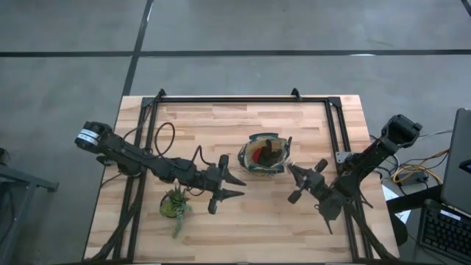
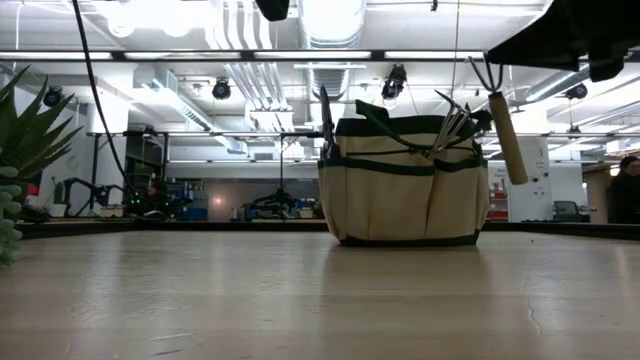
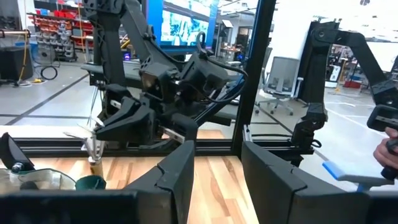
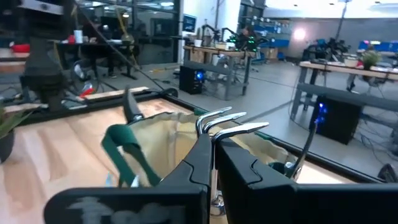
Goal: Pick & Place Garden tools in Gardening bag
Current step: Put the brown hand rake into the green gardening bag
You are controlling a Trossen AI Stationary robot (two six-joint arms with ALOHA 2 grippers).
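The olive-and-tan gardening bag [image 1: 265,154] stands upright mid-table on its base and also shows in the low view [image 2: 405,185]. A red glove [image 1: 257,153], dark pruner handles [image 2: 326,120] and metal prongs [image 2: 455,115] stick out of it. My right gripper [image 1: 293,174] is at the bag's right rim, shut on a wooden-handled pronged tool [image 2: 505,130]. My left gripper [image 1: 235,185] is open and empty, left of the bag near the potted succulent [image 1: 175,205]. My right gripper pinches the tool's metal neck just behind the prongs [image 4: 227,124] between its two shut fingers; the prongs stick out past the fingertips. The wooden handle [image 2: 508,140] hangs down below the fingers, slightly tilted and clear of the table, beside the bag's right rim.
The succulent also shows at the low view's left edge [image 2: 15,150]. A black frame rail [image 1: 235,101] runs along the table's far side and down both sides. Bare tabletop [image 1: 250,228] lies in front of the bag. A laptop [image 1: 456,169] stands off the table's right edge.
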